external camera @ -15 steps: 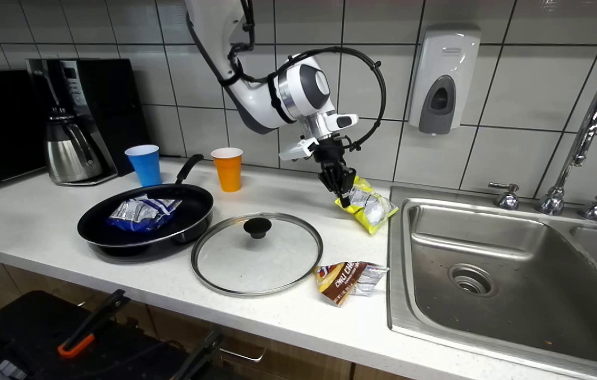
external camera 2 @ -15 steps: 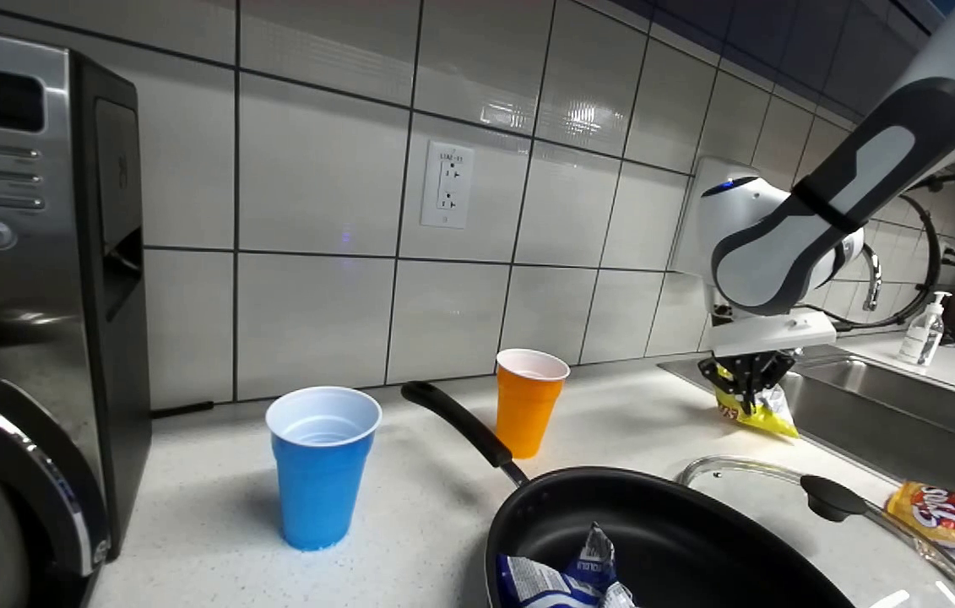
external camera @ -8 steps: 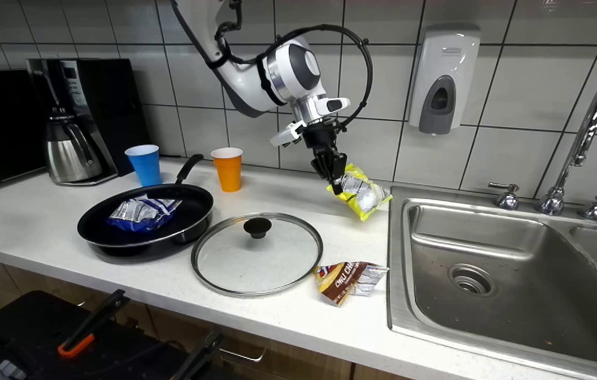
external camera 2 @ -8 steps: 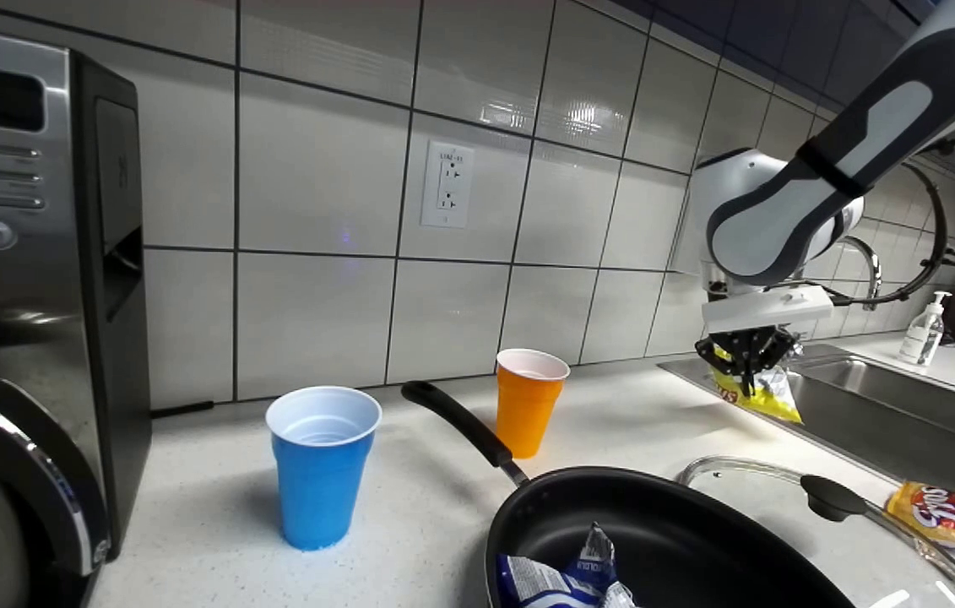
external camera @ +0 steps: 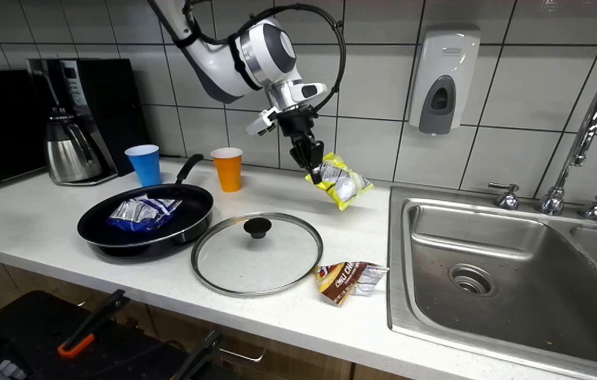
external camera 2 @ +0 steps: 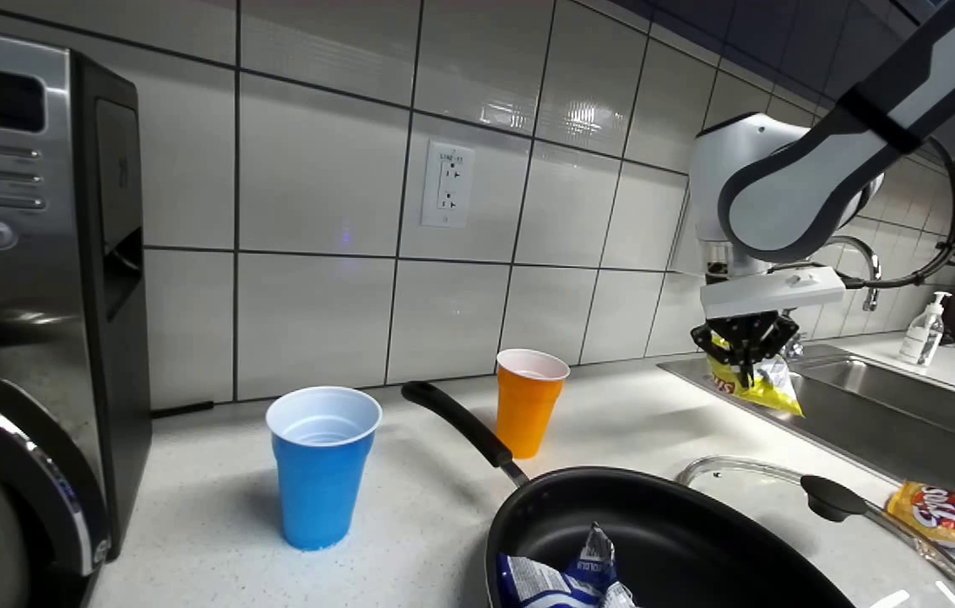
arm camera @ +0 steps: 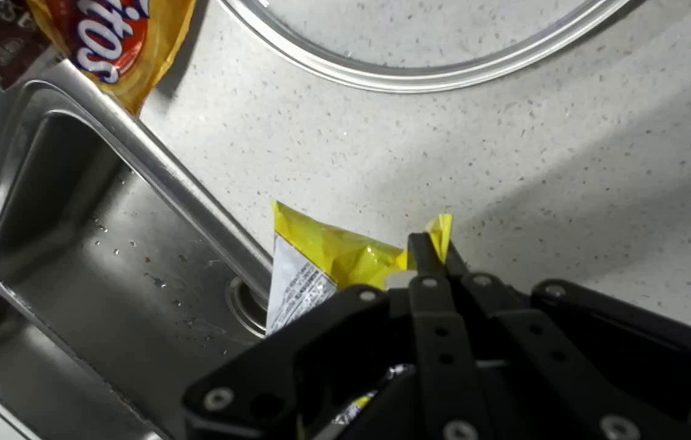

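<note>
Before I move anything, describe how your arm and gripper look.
The arm is white with rounded joints, grey and black panels and black straps. A black cable makes a wide loop beside it. The gripper is black, with slim jointed fingers and round silvery screw heads.

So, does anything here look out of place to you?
Yes: a blue bag sits in the pan, odd because it's a packet, not loose food. The lid lies beside the pan. The yellow bag hangs tilted, but the claw grips it.
</note>
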`<state>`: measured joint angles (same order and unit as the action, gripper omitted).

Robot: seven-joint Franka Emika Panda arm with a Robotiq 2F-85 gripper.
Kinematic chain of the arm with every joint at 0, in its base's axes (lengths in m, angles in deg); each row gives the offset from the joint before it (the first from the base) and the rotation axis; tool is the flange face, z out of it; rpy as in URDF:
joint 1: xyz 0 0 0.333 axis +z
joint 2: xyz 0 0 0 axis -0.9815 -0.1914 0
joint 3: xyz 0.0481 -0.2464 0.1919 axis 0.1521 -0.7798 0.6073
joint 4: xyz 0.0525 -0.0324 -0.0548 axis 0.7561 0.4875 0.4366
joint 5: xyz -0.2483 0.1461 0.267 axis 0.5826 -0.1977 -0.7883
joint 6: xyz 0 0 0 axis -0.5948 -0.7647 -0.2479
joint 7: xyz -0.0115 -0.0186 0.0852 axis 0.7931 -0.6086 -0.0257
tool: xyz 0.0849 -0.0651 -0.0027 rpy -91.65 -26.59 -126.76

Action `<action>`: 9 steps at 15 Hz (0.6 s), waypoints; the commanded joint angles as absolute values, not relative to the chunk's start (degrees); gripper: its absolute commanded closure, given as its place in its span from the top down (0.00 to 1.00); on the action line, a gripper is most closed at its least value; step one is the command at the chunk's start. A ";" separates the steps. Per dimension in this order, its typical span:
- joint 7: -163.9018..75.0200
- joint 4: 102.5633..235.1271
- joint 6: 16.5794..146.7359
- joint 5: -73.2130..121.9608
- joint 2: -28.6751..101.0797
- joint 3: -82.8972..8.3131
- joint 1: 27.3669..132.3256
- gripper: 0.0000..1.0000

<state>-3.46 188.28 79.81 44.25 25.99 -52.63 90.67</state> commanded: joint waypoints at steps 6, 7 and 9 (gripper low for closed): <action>9.63 200.66 76.92 51.88 37.94 -46.44 92.95 0.00; 10.64 201.62 76.40 52.27 39.06 -45.29 92.98 0.00; 12.61 203.12 75.34 53.31 40.78 -43.19 92.97 0.00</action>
